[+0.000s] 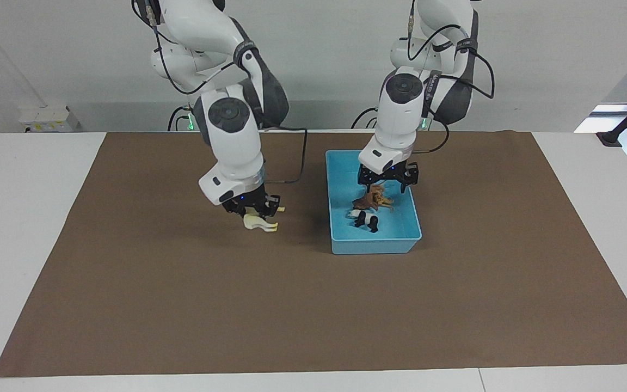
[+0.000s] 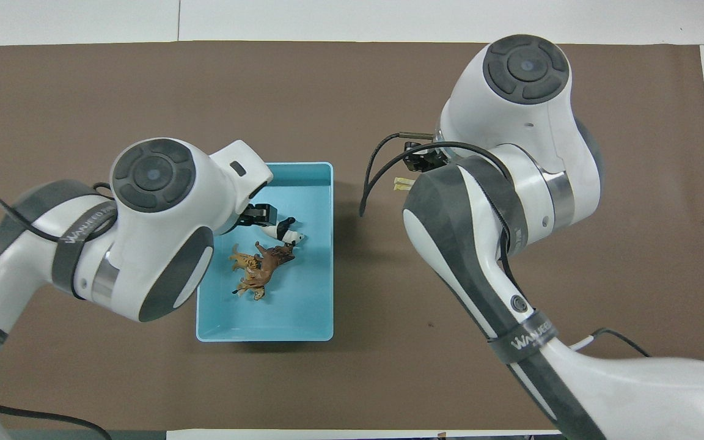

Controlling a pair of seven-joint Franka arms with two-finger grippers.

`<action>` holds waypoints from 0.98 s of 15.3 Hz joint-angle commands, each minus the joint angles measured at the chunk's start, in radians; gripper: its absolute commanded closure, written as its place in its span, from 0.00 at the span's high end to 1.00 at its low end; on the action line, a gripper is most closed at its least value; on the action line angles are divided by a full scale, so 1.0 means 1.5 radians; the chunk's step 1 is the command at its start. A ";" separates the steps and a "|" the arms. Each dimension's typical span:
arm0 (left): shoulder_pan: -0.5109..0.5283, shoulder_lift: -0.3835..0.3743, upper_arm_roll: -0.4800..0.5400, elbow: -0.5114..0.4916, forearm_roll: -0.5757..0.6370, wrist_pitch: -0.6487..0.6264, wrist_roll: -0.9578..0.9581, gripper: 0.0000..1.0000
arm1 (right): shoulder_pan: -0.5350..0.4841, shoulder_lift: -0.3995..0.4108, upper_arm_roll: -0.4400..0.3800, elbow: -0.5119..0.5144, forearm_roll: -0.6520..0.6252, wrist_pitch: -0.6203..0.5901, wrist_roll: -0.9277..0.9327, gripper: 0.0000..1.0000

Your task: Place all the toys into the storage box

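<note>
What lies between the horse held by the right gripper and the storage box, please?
Only bare brown mat lies between the horse in the right gripper and the storage box, seen in the facing view.

The word "WANJEED" stands in white letters on a dark strap [image 2: 86, 219] around the left arm, and again on a dark band [image 2: 526, 335] around the right arm, both in the overhead view. In the facing view the strap lettering cannot be read.
</note>
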 commanded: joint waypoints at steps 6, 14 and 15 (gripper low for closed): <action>0.093 -0.019 0.000 0.098 -0.013 -0.101 0.032 1.00 | 0.108 0.041 0.004 0.065 0.012 0.051 0.119 0.00; 0.159 -0.040 0.001 0.139 -0.041 -0.182 0.117 1.00 | 0.179 0.058 0.004 0.056 0.025 0.086 0.195 0.00; 0.158 -0.042 0.001 0.138 -0.041 -0.185 0.117 1.00 | 0.188 0.058 0.003 0.055 0.024 0.086 0.203 0.00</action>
